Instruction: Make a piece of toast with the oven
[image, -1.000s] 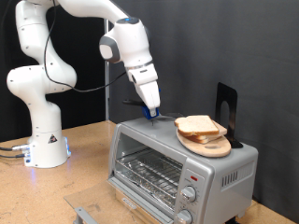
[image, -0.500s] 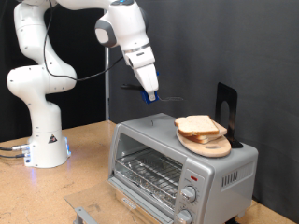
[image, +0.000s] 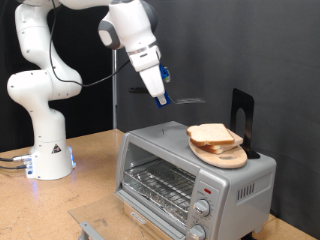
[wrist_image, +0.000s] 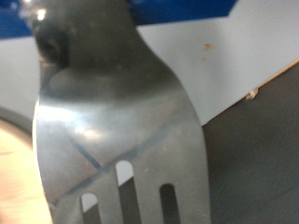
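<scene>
Arm (image: 40, 80) has lifted further: gripper (image: 160, 95) was low over the oven top a second ago and now hangs well above it, toward the exterior view's left of the bread. It is clamped on a spatula (image: 185, 100) whose blade sticks out level toward the exterior view's right; wrist view shows the slotted metal blade (wrist_image: 121, 140) filling the picture. Reading: tool picked up and raised, no bread on it yet.

Oven (image: 190, 175) sits on the table (image: 90, 160), door open, wire rack inside bare, two knobs at lower front. Toast (image: 212, 134) lies stacked on a wooden plate (image: 222, 156) on the oven roof, untouched, not in the oven.

Black stand (image: 242, 112) rises just behind the plate. Grey piece (image: 90, 228) at the exterior view's bottom is the open oven door's handle. The open door exposes the rack.
</scene>
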